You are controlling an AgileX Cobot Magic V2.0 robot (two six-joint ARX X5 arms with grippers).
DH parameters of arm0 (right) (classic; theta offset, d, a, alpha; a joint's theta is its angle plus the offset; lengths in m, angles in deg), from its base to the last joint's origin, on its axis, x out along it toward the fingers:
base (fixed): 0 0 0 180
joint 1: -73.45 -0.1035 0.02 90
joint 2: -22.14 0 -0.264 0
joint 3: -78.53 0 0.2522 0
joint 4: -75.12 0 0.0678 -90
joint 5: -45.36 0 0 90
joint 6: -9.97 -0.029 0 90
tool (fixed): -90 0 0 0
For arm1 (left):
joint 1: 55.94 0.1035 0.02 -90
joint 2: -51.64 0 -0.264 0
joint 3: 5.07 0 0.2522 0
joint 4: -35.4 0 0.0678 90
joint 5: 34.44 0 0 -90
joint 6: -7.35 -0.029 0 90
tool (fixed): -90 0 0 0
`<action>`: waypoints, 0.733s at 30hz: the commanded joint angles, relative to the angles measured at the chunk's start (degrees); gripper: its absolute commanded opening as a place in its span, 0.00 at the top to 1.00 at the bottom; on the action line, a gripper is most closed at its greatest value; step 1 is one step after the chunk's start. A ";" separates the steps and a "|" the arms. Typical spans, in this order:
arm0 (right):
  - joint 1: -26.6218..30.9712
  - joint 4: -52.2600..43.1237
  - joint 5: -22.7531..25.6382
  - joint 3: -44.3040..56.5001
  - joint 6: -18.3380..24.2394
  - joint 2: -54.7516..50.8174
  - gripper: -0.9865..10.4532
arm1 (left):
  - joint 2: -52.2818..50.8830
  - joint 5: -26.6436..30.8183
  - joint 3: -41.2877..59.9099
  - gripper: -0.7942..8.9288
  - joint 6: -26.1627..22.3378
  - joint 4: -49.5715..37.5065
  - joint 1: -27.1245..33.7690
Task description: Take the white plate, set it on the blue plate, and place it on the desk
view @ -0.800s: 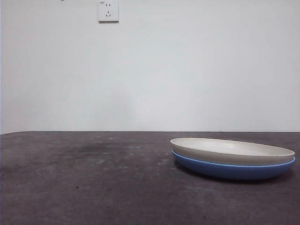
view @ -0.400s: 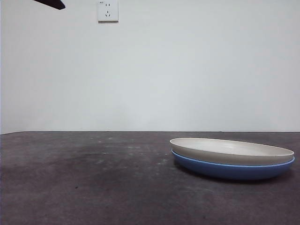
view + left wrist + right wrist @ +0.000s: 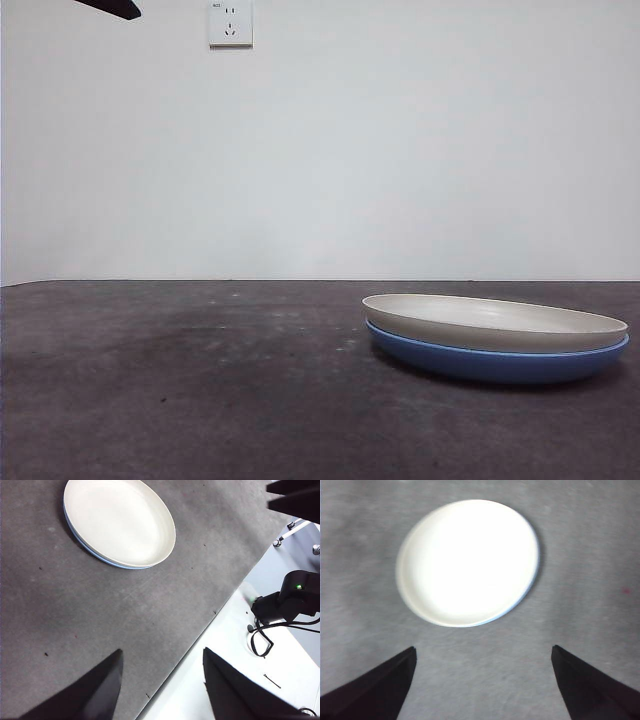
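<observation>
The white plate (image 3: 495,320) lies stacked in the blue plate (image 3: 495,362) on the desk (image 3: 200,380), right of centre in the front view. In the left wrist view the white plate (image 3: 120,520) is far ahead, with a thin edge of the blue plate (image 3: 98,558) under it. My left gripper (image 3: 162,651) hangs open and empty over the desk's edge. My right gripper (image 3: 483,648) is open wide, high above the white plate (image 3: 467,562), where only a sliver of the blue plate (image 3: 522,602) shows. Neither gripper touches a plate.
A black arm tip (image 3: 110,8) shows at the top left corner of the front view. A white wall with a socket (image 3: 231,23) stands behind the desk. Beyond the desk edge sit a black device with a green light (image 3: 292,600) and cables.
A black arm tip has come into the top left corner of the front view. The stacked plates have stayed where they were.
</observation>
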 commanded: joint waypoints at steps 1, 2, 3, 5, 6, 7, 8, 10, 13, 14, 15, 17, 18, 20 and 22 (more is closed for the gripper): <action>-0.17 -2.71 1.03 -1.09 -0.94 4.46 0.54 | 0.31 -0.31 -0.74 0.66 -1.27 -0.50 -0.33; -0.17 -3.96 1.01 -1.09 -0.94 6.29 0.54 | 0.31 -0.31 -0.74 0.66 -1.27 -0.48 -0.33; -0.17 -5.29 1.03 -1.09 -0.92 8.15 0.54 | 0.31 -0.31 -0.74 0.66 -1.29 -0.48 -0.33; -0.17 -8.07 1.05 -1.09 -0.87 12.35 0.55 | 0.31 -0.31 -0.74 0.66 -1.29 -0.48 -0.33; -0.15 -9.29 1.05 -1.09 -0.70 14.27 0.56 | 0.31 -0.31 -0.74 0.66 -1.27 -0.48 -0.33; -0.13 -10.51 1.09 -1.09 -0.50 16.24 0.57 | 0.31 -0.31 -0.74 0.66 -1.29 -0.48 -0.33; 0.00 -12.09 1.18 -1.09 -0.33 18.99 0.57 | 0.31 -0.31 -0.74 0.66 -1.27 -0.48 -0.33; 0.24 -14.40 1.16 -1.09 0.15 23.08 0.57 | 0.31 -0.31 -0.74 0.66 -1.27 -0.44 -0.33; 0.33 -17.94 1.09 -1.09 0.15 29.33 0.57 | 0.31 -0.31 -0.74 0.66 -1.27 -0.42 -0.33; 0.59 -19.10 1.01 -1.09 0.17 31.63 0.57 | 0.31 -0.31 -0.74 0.66 -1.27 -0.44 -0.33; 0.76 -19.76 1.01 -1.09 0.20 33.18 0.57 | 0.31 -0.28 -0.74 0.66 -1.27 -0.44 -0.33; 1.03 -21.24 1.01 -1.09 0.55 36.52 0.58 | 0.31 -0.31 -0.74 0.66 -1.27 -0.42 -0.31; 1.09 -21.84 1.01 -1.09 0.59 37.75 0.58 | 0.31 -0.28 -0.74 0.66 -1.27 -0.44 -0.31; 1.57 -23.10 1.01 -1.09 0.61 40.39 0.58 | 0.31 -0.28 -0.74 0.66 -1.27 -0.44 -0.31; 1.95 -24.02 0.98 -1.09 0.83 42.18 0.60 | 0.31 -0.28 -0.74 0.66 -1.27 -0.44 -0.33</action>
